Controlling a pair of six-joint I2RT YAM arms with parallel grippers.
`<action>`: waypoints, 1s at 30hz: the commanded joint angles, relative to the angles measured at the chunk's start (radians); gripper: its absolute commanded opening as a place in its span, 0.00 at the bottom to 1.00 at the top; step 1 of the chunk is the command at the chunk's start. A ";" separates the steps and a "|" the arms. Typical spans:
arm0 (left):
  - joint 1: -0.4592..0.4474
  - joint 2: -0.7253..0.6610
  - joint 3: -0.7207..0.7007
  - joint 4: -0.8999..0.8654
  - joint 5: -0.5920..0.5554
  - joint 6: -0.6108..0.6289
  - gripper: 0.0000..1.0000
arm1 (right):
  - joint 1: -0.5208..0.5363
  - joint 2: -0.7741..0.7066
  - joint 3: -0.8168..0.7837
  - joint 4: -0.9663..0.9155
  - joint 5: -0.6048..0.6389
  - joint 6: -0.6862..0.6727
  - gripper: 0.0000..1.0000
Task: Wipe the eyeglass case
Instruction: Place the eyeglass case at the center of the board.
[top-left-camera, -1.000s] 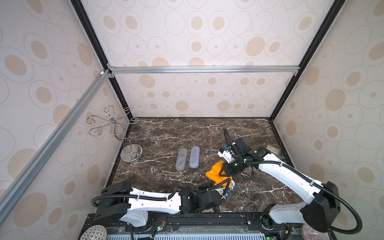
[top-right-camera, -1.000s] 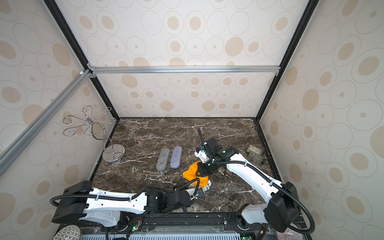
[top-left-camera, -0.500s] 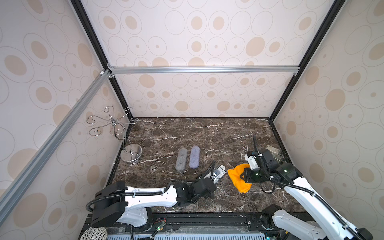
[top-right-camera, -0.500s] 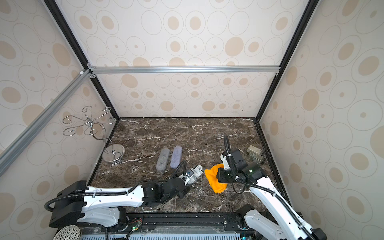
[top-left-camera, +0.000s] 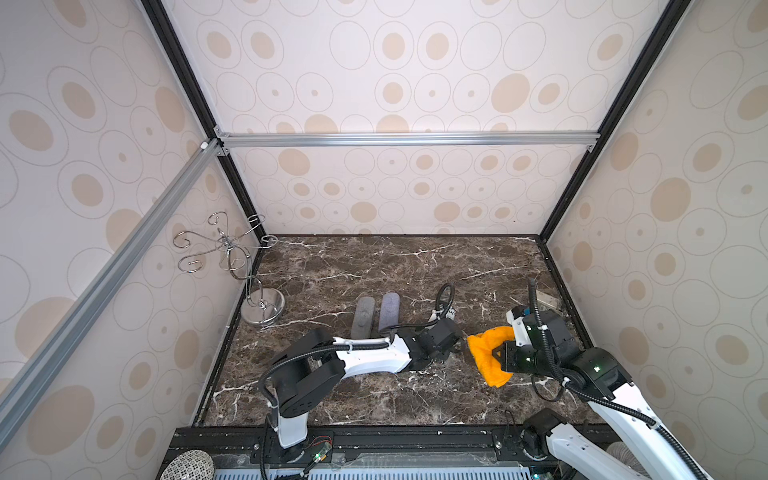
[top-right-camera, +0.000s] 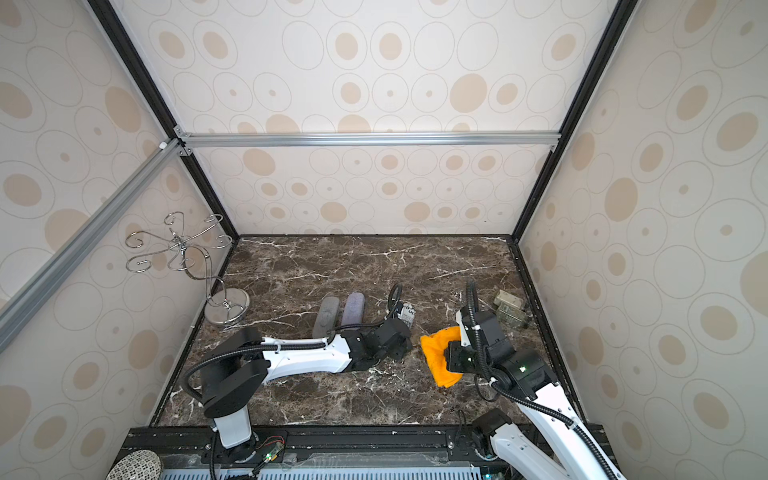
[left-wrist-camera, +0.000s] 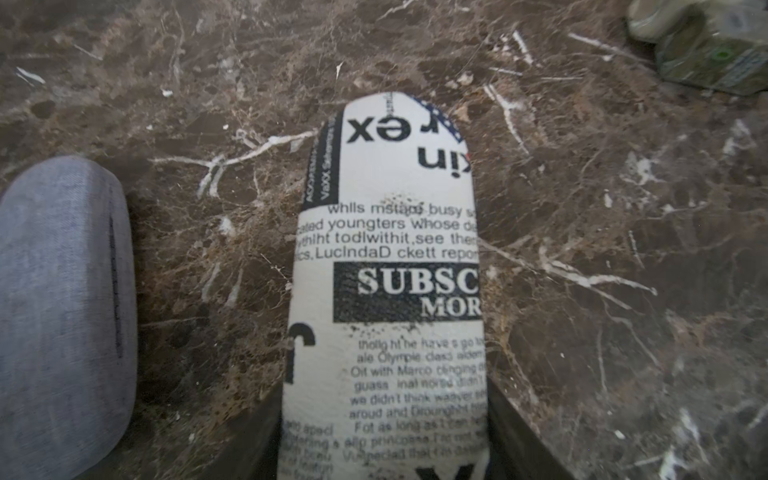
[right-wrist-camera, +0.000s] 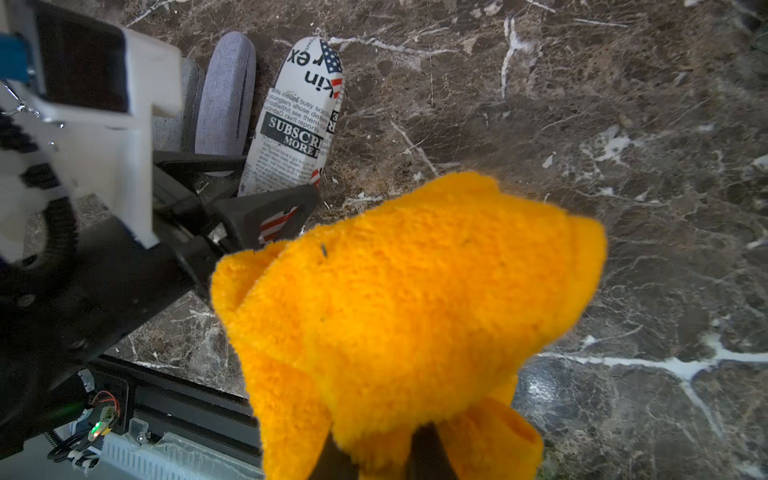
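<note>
The eyeglass case is white with newspaper print and a flag pattern. My left gripper is shut on its near end, and the case points toward the back wall, low over the marble. The case's far tip and the case show beyond the left gripper. My right gripper is shut on a fluffy orange cloth. The cloth hangs just right of the case and apart from it. The right gripper sits at the right side of the cloth.
Two grey cases lie side by side just left of the held case; one grey case is close beside it. A metal hook stand is at the left wall. Small greenish packets lie at the back right.
The right arm has carried the orange cloth to the right, off the case. The left gripper has moved the case toward the back, next to the grey cases.
</note>
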 joint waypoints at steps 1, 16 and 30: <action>0.032 0.055 0.078 -0.042 -0.028 -0.081 0.47 | -0.004 -0.007 -0.007 -0.017 0.025 -0.003 0.00; 0.087 0.249 0.220 -0.063 -0.056 -0.131 0.53 | -0.004 0.003 -0.012 -0.014 0.027 -0.003 0.00; 0.090 0.245 0.220 -0.042 -0.057 -0.115 0.78 | -0.003 0.001 -0.023 0.000 0.011 -0.007 0.00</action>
